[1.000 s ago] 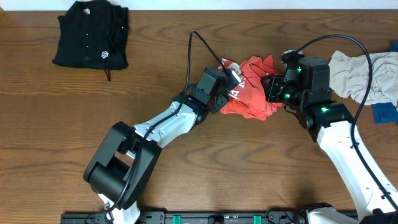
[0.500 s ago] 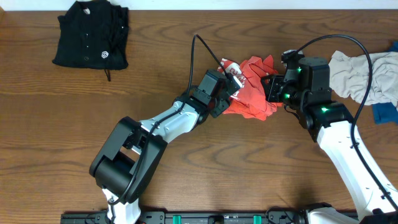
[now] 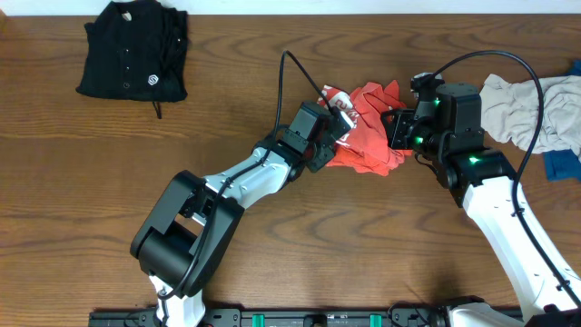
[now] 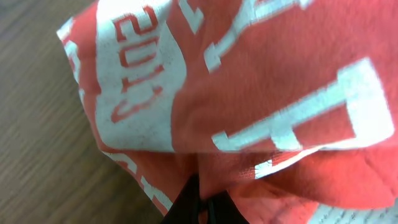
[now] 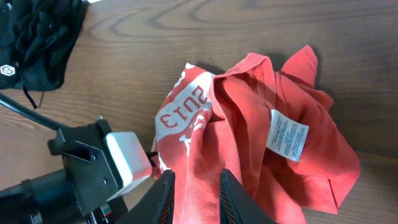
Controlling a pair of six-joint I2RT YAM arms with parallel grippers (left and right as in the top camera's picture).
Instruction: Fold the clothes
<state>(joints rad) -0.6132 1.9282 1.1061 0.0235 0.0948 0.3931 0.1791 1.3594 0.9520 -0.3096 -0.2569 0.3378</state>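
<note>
I'm pinching the left edge of the T-shirt, on the tabletop between both arms, with the left jaws; the right jaws are hovering well above its right side, narrow.

Brown wood-grain table

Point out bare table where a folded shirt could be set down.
Widest bare wooden table: front left, between the black buttoned shirt and the left arm. Also between that shirt and the red-orange printed T-shirt. Crowded: right edge, with pale grey cloth and blue cloth.
</note>
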